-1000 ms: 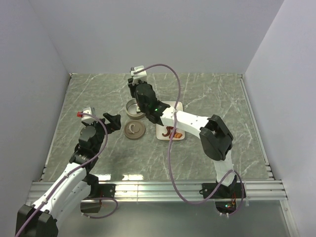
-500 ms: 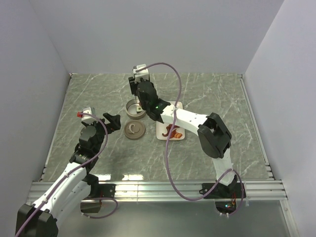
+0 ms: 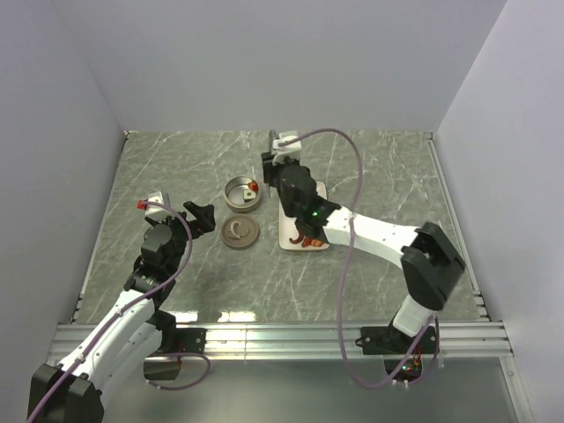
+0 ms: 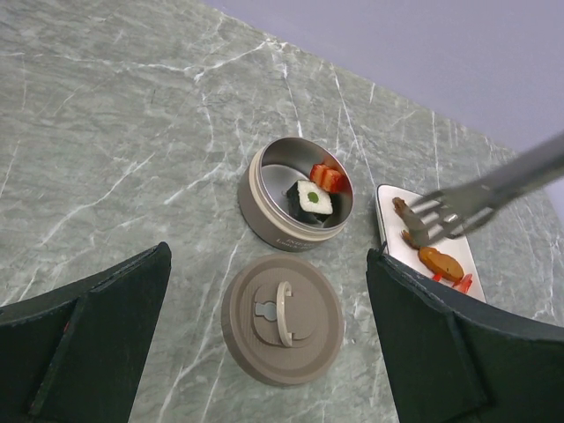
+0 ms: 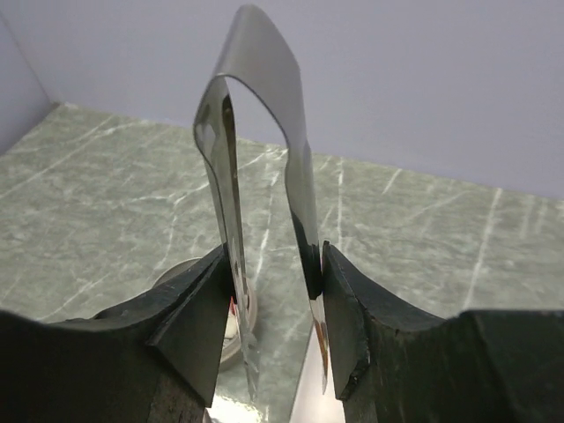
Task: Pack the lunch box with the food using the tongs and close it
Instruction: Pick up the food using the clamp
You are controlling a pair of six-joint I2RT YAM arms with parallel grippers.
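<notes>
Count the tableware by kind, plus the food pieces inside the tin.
Round brownish-grey metal tin: 1
Flat round brown lid: 1
White rectangular plate: 1
Long thin metal tongs: 1
Food pieces in tin: 2
Total: 6

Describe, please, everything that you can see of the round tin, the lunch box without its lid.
The lunch box tin is small, round and shallow. It looks like metal, silvery inside and brownish-grey outside, with a thin rim. It stands upright and open on the green marbled table. Inside lie a red piece and a dark-and-white cube with a green dot on top. Its lid lies flat close in front of it, handle up; whether the two touch I cannot tell.
</notes>
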